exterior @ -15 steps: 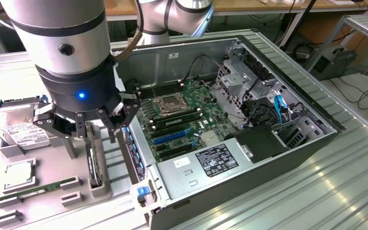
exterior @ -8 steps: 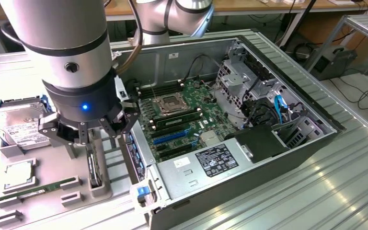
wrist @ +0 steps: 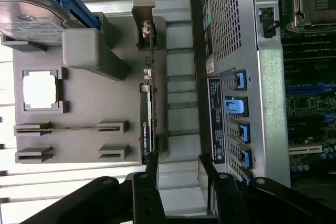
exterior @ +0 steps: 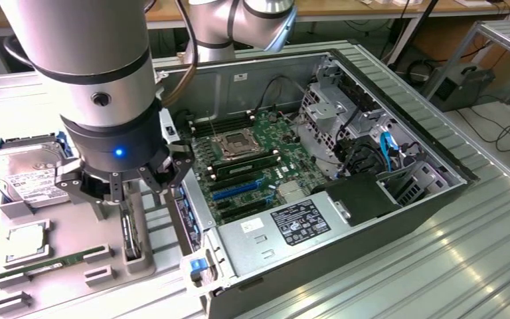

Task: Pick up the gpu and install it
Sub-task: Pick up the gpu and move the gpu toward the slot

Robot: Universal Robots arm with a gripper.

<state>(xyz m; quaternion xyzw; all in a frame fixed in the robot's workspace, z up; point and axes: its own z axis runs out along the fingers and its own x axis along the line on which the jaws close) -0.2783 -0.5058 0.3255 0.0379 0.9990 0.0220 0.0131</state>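
The gpu [exterior: 132, 231] is a thin black card standing on its edge in a slot of the grey holder tray [exterior: 78, 292], just beside the open computer case. My gripper [exterior: 129, 191] hangs right above it, open, with nothing between its fingers. In the wrist view the gpu [wrist: 147, 103] appears edge-on, its silvery bracket [wrist: 143, 11] at the far end. My gripper [wrist: 179, 167] sits past the card's near end. One fingertip [wrist: 152, 162] lines up with the card and the other [wrist: 206, 162] is toward the case wall.
The tray also holds a hard drive [exterior: 24, 174], a square processor [exterior: 26, 238] and a green memory stick [exterior: 51, 263]. The open case [exterior: 414, 199] lies at the exterior view's right, its motherboard [exterior: 246, 163] and blue slots [exterior: 236, 191] exposed. The case wall [wrist: 231, 35] stands close beside the gpu.
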